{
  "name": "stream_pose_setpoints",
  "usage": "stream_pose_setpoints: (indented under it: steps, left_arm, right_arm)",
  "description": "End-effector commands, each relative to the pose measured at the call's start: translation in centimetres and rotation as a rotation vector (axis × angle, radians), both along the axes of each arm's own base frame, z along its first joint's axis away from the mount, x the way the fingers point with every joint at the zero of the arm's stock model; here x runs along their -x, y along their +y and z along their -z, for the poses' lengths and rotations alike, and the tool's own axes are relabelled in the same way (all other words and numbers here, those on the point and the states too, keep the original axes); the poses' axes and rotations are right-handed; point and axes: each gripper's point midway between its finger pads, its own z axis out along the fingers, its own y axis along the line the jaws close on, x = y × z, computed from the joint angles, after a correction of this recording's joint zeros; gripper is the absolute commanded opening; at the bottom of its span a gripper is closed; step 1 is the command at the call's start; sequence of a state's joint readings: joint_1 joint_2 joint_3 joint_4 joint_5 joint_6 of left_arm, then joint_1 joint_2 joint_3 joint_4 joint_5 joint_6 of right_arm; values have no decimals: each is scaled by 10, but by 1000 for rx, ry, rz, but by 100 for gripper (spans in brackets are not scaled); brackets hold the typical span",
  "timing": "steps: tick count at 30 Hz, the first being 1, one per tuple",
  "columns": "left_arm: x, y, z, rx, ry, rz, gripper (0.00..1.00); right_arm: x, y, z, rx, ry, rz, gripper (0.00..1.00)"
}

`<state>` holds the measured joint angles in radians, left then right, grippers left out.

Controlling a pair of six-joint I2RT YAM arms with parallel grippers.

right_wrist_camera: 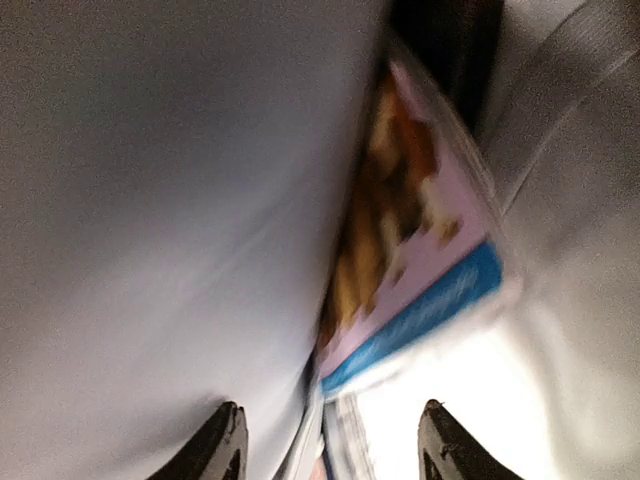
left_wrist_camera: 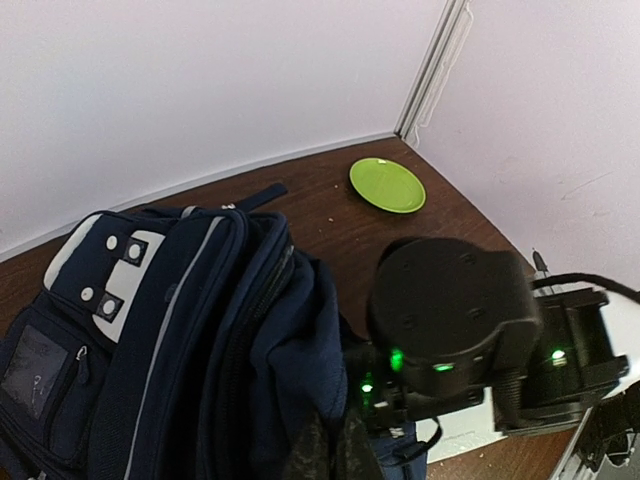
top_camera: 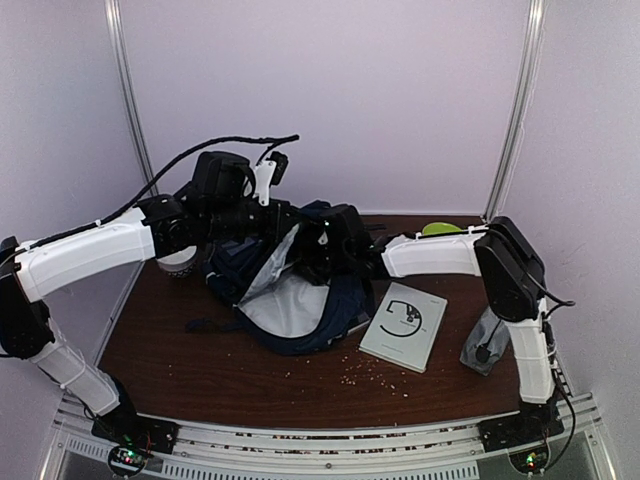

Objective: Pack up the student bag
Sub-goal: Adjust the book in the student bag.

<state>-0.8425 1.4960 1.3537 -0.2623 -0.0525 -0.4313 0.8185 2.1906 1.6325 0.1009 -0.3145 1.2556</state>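
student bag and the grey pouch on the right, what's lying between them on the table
A white booklet with a dark circular mark lies flat between the student bag and the grey pouch, shown in the top external view.

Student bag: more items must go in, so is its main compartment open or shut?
Open: the student bag shows its light grey lining spread wide from above, and the right gripper is inside it.

Brown desk (top_camera: 200, 370) holding a white booklet (top_camera: 404, 326), a grey pouch (top_camera: 486, 342) just right of it, scattered crumbs (top_camera: 375, 372), and a green plate (left_wrist_camera: 387, 185) at the back.
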Motion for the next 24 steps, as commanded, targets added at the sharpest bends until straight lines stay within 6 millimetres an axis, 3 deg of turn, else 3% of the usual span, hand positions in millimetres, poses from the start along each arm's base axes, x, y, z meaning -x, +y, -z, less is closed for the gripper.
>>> stream_pose_setpoints:
  steps: [1,8,15,19,21,24]
  left_arm:
    - [-3,6,-72,132,-140,-31,0]
    - [-4,16,-92,153,-176,-67,0]
    - [-10,22,-97,135,-195,-91,0]
    - [-13,27,-92,126,-194,-112,0]
    - [-12,31,-94,130,-204,-125,0]
    - [-7,36,-95,138,-225,-116,0]
  right_arm:
    - [21,-17,-62,-60,-99,-28,59]
    - [65,-31,-75,-2,-149,-123,61]
    - [104,-80,-97,150,-253,-181,60]
    - [120,-126,-100,263,-310,-130,59]
    - [121,-165,-91,355,-328,-24,58]
    - [122,-220,-57,468,-293,138,57]
